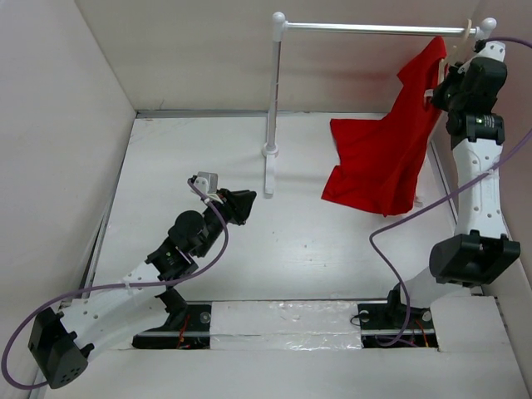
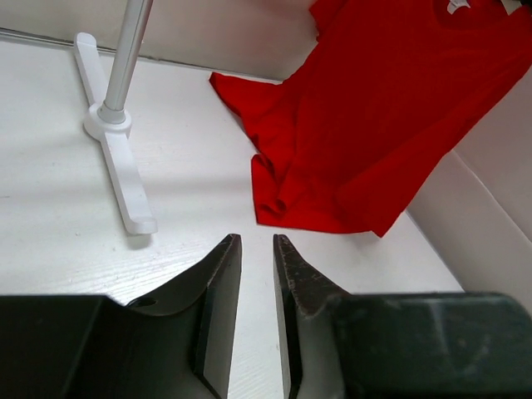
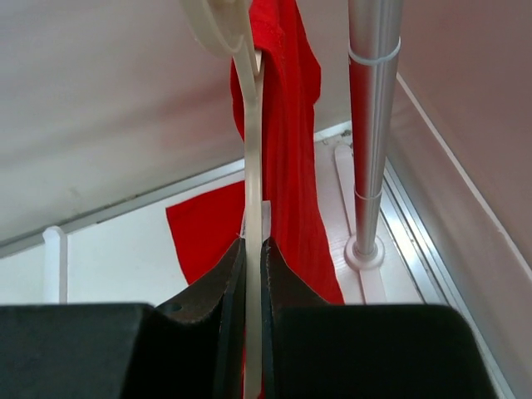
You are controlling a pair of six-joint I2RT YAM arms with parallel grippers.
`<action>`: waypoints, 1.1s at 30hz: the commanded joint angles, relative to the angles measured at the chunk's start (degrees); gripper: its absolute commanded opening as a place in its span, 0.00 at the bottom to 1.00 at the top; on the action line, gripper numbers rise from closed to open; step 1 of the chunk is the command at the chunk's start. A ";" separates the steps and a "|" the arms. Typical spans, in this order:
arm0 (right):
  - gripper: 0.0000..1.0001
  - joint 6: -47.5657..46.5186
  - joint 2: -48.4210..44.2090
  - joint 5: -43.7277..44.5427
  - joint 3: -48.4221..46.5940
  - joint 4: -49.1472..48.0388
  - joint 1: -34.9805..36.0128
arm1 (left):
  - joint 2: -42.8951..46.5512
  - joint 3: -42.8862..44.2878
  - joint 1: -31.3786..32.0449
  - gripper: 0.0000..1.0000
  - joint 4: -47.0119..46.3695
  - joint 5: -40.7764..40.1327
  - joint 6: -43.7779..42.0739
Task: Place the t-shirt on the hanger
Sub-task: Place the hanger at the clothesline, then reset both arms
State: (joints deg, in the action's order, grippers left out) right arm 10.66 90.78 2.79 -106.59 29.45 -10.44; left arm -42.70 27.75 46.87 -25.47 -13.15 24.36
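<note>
Right gripper (image 3: 251,243): pinched shut on the thin edge of the cream hanger (image 3: 248,150), up at the right end of the white rack (image 1: 273,100). Red t-shirt (image 1: 382,158) hangs from the hanger there, with its hem trailing on the table (image 1: 166,166) right of the rack's post. Left gripper (image 2: 256,241): narrow gap, nothing between, low and left of the rack's foot.

Right gripper (image 3: 253,243) clamped on the cream hanger (image 3: 252,166), thin edge squeezed between the two dark fingers (image 3: 218,291). Straight up from the grip, then curling left at the top edge. Just behind and right of it, red t-shirt (image 3: 291,141) hanging down, fanning out leftward lower down. Further right, upright metal rack pole (image 3: 372,108), seated in a round white collar (image 3: 363,251) on the white table (image 3: 116,266). Far left, a short white post (image 3: 53,258).
</note>
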 commanded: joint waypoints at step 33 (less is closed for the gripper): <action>1.00 9.13 -78.12 -36.63 54.91 -10.84 7.54 | 19.83 -2.43 0.15 0.48 4.11 -7.16 3.92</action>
State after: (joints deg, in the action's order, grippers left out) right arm 23.03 15.46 -33.06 -49.67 12.16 -3.25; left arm -26.79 25.21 46.87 -21.30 -21.04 25.08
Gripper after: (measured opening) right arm 0.999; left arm 0.477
